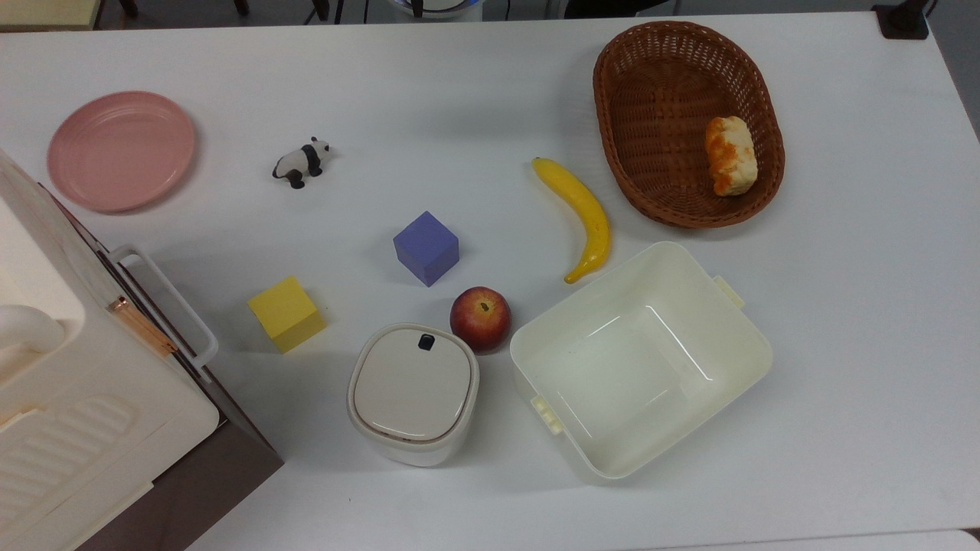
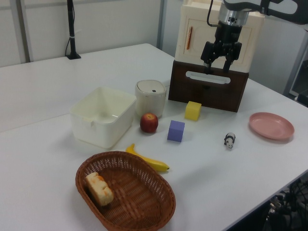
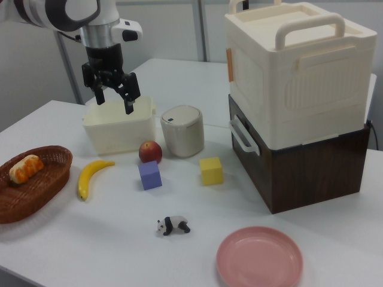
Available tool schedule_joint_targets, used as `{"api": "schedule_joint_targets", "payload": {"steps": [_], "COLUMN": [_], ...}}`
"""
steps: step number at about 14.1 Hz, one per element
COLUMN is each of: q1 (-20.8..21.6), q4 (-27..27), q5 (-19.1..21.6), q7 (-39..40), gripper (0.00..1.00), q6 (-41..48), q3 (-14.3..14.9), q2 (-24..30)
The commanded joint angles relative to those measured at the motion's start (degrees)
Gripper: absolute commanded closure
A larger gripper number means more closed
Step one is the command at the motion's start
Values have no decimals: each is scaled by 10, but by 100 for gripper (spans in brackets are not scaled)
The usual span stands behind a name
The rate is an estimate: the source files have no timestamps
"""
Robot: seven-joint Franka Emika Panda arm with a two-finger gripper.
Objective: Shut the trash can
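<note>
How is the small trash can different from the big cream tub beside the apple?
The trash can is smaller and rounded, with its beige lid down flat; the tub is wider, boxier and has no lid, its inside bare. The trash can's lid carries a small dark button; the tub has side tabs. Both are cream plastic.

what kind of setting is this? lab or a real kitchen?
Most likely a robot lab tabletop, not a kitchen: a Franka arm's gripper hangs over a plain white table set with toy-like props, such as a panda figurine, coloured cubes and a trash can.
</note>
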State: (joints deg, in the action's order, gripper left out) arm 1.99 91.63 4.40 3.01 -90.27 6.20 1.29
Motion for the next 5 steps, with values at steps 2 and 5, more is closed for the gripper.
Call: {"api": "schedule_joint_targets", "payload": {"steps": [2,5], "q1": [4,6], "q4": [19,20], "q5": [4,5], "q7": [-10,-9], "gripper": [0,0], "q6": [11,11], "q3": [3,3], "q2": [21,20]}}
